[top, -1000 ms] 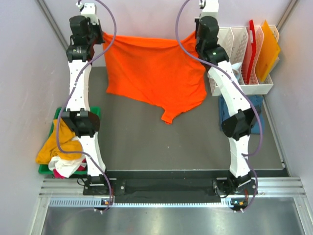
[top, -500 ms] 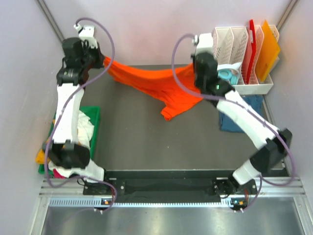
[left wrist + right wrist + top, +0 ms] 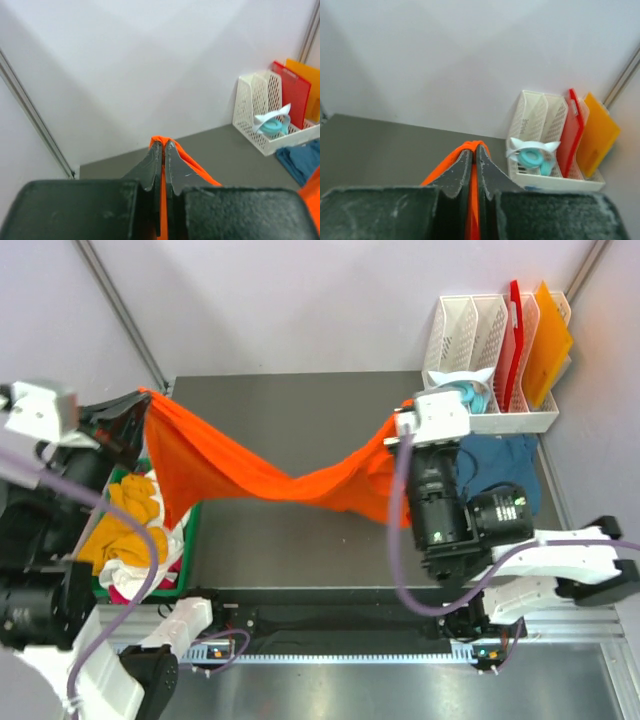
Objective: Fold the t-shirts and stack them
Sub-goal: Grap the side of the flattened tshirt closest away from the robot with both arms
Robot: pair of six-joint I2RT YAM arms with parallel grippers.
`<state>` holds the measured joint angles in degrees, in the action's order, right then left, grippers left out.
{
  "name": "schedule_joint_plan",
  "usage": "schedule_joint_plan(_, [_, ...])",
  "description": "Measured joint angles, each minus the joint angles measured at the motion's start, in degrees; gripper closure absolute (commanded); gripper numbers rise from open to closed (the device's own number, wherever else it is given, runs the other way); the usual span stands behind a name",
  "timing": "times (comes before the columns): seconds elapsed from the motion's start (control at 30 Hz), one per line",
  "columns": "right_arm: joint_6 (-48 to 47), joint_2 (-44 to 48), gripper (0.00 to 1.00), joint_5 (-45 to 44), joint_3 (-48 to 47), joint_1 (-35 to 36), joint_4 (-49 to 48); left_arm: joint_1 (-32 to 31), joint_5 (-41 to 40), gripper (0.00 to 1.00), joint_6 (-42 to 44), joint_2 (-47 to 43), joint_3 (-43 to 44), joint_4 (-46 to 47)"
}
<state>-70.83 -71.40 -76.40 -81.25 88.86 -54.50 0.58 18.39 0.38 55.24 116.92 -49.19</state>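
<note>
Orange t-shirt (image 3: 270, 475) was strung above bench (image 3: 300, 405) from 9 to 3 o'clock, sagging at centre. At 9 o'clock, left fingers (image 3: 153, 165) were pressed together w/ orange cloth pinched between. The right fingers (image 3: 457, 172) were likewise clamped on the opposite edge. Teal-blue t-shirt (image 3: 500, 455) lay on bench at 3 o'clock, beside white rack (image 3: 460, 335). Yellow and white t-shirts (image 3: 125, 530) were heaped in green bin (image 3: 188, 540) at 8 o'clock.

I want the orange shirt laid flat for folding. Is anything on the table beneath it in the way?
Nothing visible. The left gripper and right gripper hold the orange shirt above bare table; the blue shirt lies off right by the white rack, the green bin at the left edge.
</note>
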Motion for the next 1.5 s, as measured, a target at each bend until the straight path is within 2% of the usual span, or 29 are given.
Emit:
schedule_joint_plan(0.07, [-14.6, -5.8, 1.0, -1.5, -6.3, 3.5, -8.9, 0.0, 0.0, 1.0, -0.6, -0.3, 4.1, -1.7])
schedule_joint_plan(0.13, [-23.6, -10.8, 1.0, -1.6, -9.7, 5.5, -13.2, 0.0, 0.1, 1.0, -1.3, -0.4, 5.7, -2.6])
schedule_joint_plan(0.2, [-29.0, -13.7, 1.0, -1.8, -10.2, 5.7, -14.9, 0.0, 0.0, 1.0, -1.9, -0.5, 4.6, -2.5])
schedule_joint_plan(0.3, [-29.6, -14.3, 1.0, -2.3, -9.5, 2.5, -15.6, 0.0, 0.0, 1.0, -2.3, -0.3, -0.4, -2.8])
schedule_joint_plan(0.33, [-27.2, -13.7, 1.0, -2.5, -9.1, 1.0, -15.5, 0.0, 0.0, 1.0, -2.3, 0.0, -1.8, -2.8])
schedule_joint_plan(0.4, [-17.0, -10.4, 1.0, -2.5, -8.2, -4.8, -9.2, 0.0, 0.0, 1.0, -2.5, 1.7, -3.8, -2.8])
schedule_joint_plan(0.53, [6.9, -3.7, 1.0, 0.5, -12.1, -14.8, 14.0, 0.0, 0.3, 1.0, -3.4, 6.2, -5.0, -1.6])
schedule_joint_plan(0.7, [25.4, -2.1, 1.0, 5.9, -19.4, -25.2, 33.7, 0.0, 0.9, 1.0, -3.6, 9.8, -8.2, 0.8])
schedule_joint_plan(0.8, [37.9, -4.0, 1.0, 13.1, -23.3, -35.1, 48.7, 0.0, 1.3, 1.0, -3.7, 11.6, -9.4, 1.9])
schedule_joint_plan(0.93, [47.3, -9.2, 1.0, 21.0, -24.6, -45.0, 61.4, 0.0, 1.7, 1.0, -3.7, 14.6, -11.2, 4.3])
schedule_joint_plan(1.03, [50.4, -13.1, 1.0, 24.9, -24.5, -47.6, 66.5, 0.0, 1.6, 1.0, -3.7, 17.2, -11.7, 5.4])
schedule_joint_plan(1.2, [52.9, -14.3, 1.0, 30.6, -20.8, -48.8, 68.0, 0.0, 1.4, 1.0, -3.2, 20.9, -11.8, 6.2])
schedule_joint_plan(1.3, [56.2, -15.3, 1.0, 34.1, -24.0, -51.0, 71.5, 0.0, 1.4, 1.0, -2.1, 22.1, -11.8, 6.4])
schedule_joint_plan(1.37, [60.3, -17.3, 1.0, 39.2, -29.1, -55.0, 74.6, 0.0, 1.1, 1.0, -1.4, 22.8, -11.8, 6.7])
schedule_joint_plan(1.5, [70.6, -17.6, 0.96, 52.6, -30.0, -69.9, 80.4, 0.0, -0.1, 1.0, -0.3, 24.5, -12.6, 8.7])
